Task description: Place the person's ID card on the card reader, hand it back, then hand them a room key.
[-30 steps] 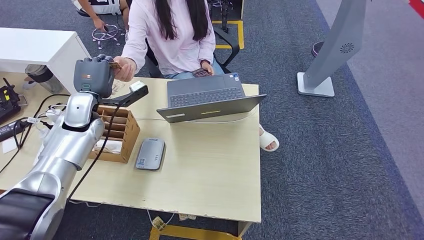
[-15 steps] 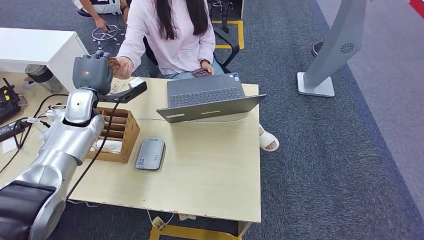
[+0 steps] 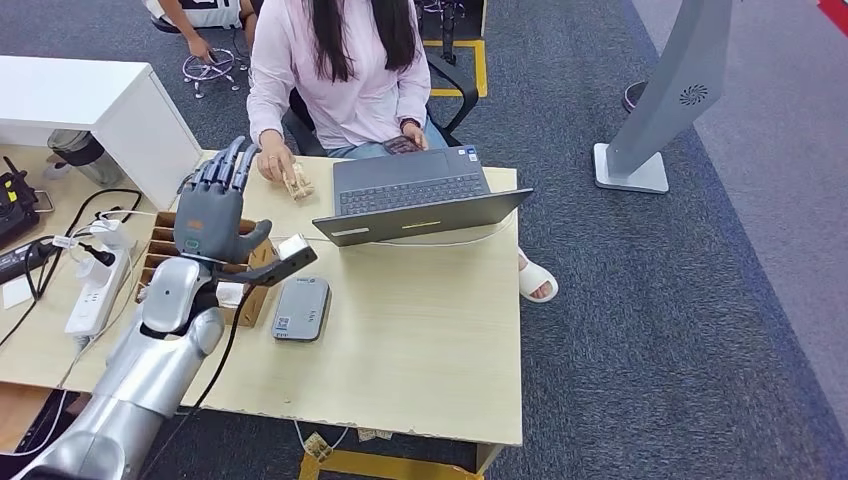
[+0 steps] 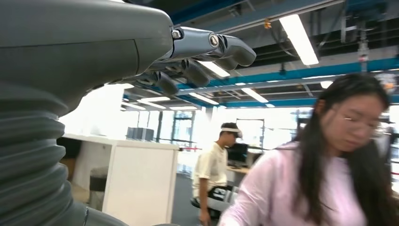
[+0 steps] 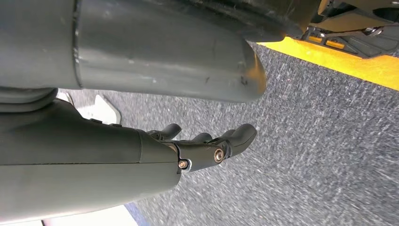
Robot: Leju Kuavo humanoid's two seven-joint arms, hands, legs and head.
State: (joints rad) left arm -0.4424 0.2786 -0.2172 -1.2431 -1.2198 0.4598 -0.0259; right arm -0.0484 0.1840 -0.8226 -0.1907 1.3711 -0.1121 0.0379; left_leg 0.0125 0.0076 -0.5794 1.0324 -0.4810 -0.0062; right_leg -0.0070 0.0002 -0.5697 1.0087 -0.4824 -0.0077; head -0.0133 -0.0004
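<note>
The left hand (image 3: 213, 205) is empty with fingers spread above the wooden box (image 3: 238, 285), the key (image 3: 296, 184) lies on the worktop (image 3: 420, 330) under the person's hand (image 3: 272, 166) at twelve o'clock of the card reader (image 3: 301, 308), so the task seems finished.
</note>
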